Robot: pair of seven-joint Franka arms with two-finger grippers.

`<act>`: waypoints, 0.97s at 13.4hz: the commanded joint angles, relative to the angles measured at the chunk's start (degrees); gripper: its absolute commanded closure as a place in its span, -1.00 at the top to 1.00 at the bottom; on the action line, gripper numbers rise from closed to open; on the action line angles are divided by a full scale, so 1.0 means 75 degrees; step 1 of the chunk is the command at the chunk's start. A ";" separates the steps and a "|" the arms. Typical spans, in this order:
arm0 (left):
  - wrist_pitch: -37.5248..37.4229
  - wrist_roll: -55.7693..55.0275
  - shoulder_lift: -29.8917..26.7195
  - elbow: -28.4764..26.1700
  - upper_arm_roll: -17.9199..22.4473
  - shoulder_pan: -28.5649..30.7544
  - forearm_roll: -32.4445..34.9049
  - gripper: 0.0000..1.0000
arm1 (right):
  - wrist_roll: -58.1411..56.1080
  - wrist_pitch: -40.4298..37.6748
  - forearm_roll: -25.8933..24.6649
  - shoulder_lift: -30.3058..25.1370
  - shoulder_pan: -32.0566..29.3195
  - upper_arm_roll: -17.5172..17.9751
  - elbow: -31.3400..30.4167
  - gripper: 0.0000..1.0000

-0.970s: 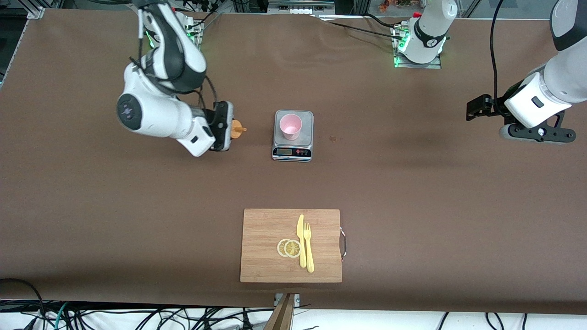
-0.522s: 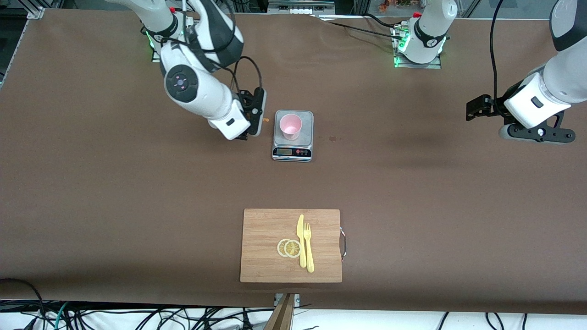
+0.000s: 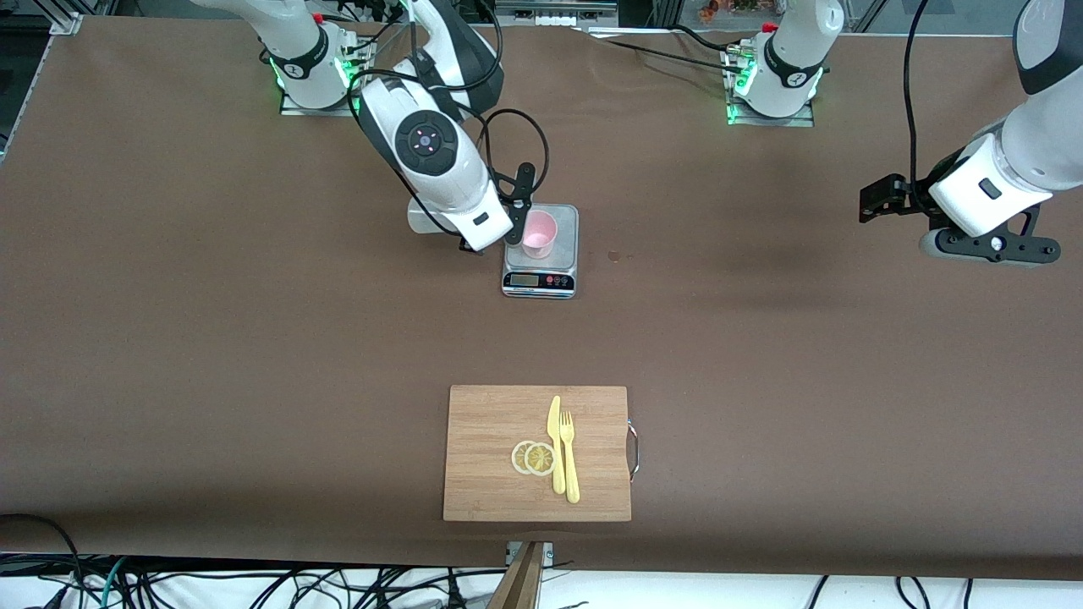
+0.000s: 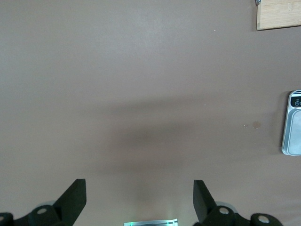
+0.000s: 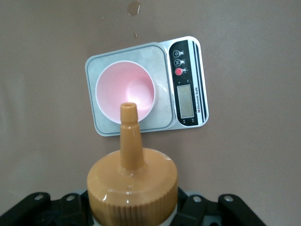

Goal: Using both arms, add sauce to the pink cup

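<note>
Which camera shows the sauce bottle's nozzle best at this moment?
The right wrist view: the sauce bottle's orange nozzle fills the foreground, aimed at the pink cup on the scale. In the front view the right arm hides it; the left wrist view misses it.

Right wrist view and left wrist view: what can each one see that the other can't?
Only the right wrist view shows the sauce bottle's orange cap, held in the shut right gripper and aimed at the empty pink cup, plus the scale's whole top. Only the left wrist view shows the open left gripper over bare table and a cutting board corner. Both show the scale and the brown table.
</note>
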 commanded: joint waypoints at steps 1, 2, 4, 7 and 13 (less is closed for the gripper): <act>-0.0160 0.0123 0.0036 0.0181 -0.0020 0.0012 0.0014 1.00 | 0.0256 -0.0130 -0.0270 0.0057 0.0168 -0.0100 0.0217 -0.72; -0.0160 0.0124 0.0036 0.0181 -0.0020 0.0012 0.0003 1.00 | 0.0279 -0.0130 -0.0352 0.0057 0.0168 -0.0088 0.0217 -0.72; -0.0171 0.0112 0.0036 0.0181 -0.0020 0.0012 0.0003 1.00 | 0.0314 -0.0153 -0.0411 0.0068 0.0168 -0.0065 0.0217 -0.72; -0.0172 0.0100 0.0036 0.0181 -0.0020 0.0012 0.0003 1.00 | 0.0315 -0.0235 -0.0435 0.0057 0.0157 -0.0064 0.0205 -0.72; -0.0195 0.0100 0.0036 0.0181 -0.0020 0.0012 0.0003 1.00 | 0.0326 -0.0294 -0.0517 0.0115 0.0157 -0.0064 0.0194 -0.72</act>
